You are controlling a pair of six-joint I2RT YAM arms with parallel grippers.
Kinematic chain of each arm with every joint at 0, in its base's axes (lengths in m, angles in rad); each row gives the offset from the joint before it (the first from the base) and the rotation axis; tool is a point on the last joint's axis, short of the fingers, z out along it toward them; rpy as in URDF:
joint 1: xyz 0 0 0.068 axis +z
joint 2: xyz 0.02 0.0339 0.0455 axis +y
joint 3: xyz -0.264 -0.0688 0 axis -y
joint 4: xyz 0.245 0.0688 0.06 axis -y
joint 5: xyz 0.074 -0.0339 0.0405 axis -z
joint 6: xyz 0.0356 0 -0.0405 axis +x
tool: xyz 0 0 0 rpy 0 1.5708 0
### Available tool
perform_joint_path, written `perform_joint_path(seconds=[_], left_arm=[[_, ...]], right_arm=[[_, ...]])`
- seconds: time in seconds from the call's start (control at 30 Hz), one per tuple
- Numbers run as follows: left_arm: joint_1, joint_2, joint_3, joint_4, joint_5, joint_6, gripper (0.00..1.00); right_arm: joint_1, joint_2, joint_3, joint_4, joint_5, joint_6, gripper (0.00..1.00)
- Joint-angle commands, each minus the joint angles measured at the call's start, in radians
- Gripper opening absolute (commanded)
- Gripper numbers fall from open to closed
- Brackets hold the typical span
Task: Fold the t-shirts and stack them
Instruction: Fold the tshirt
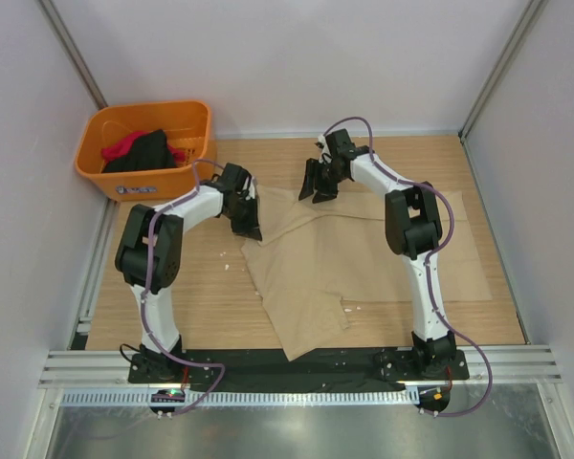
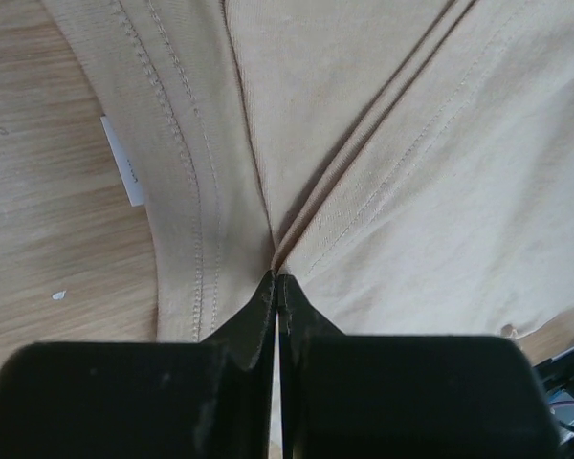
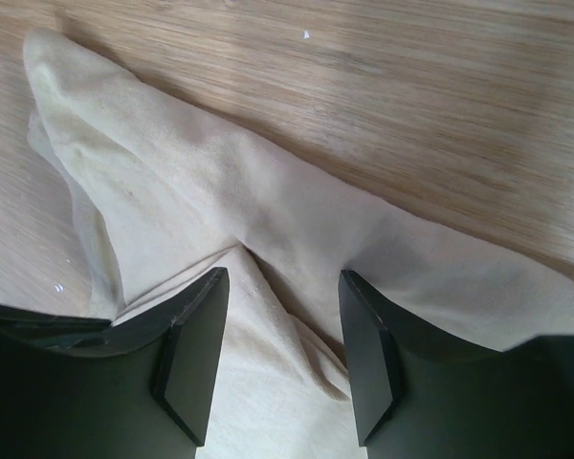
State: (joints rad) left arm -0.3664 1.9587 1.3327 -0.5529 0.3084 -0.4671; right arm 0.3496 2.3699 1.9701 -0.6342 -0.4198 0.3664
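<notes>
Between L gripper tips: tan t-shirt fold, pinched tight. R gripper spread, cloth ridge btwn its fingers, lying on wood surface.

No legible text found. A small white tag projects from the hem of the tan t-shirt; its print is too fine to read. A white label on the front of the orange basket is likewise unreadable.

One tan t-shirt, one basket, two arms.
</notes>
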Motion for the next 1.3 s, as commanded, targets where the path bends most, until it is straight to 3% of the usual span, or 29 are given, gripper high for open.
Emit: perform_joint_path(seconds=[0.0, 0.4, 1.27], left_arm=[[-0.003, -0.099, 0.029, -0.047, -0.009, 0.012, 0.00], [-0.034, -0.207, 0.000, -0.096, 0.000, -0.018, 0.00], [-0.157, -0.242, -0.033, -0.087, -0.018, -0.123, 0.00]], right_arm=[[0.003, -0.089, -0.010, 0.025, 0.042, 0.029, 0.56], [-0.038, -0.090, -0.111, 0.074, 0.036, 0.190, 0.57], [-0.050, -0.043, -0.152, 0.062, -0.004, 0.178, 0.57]])
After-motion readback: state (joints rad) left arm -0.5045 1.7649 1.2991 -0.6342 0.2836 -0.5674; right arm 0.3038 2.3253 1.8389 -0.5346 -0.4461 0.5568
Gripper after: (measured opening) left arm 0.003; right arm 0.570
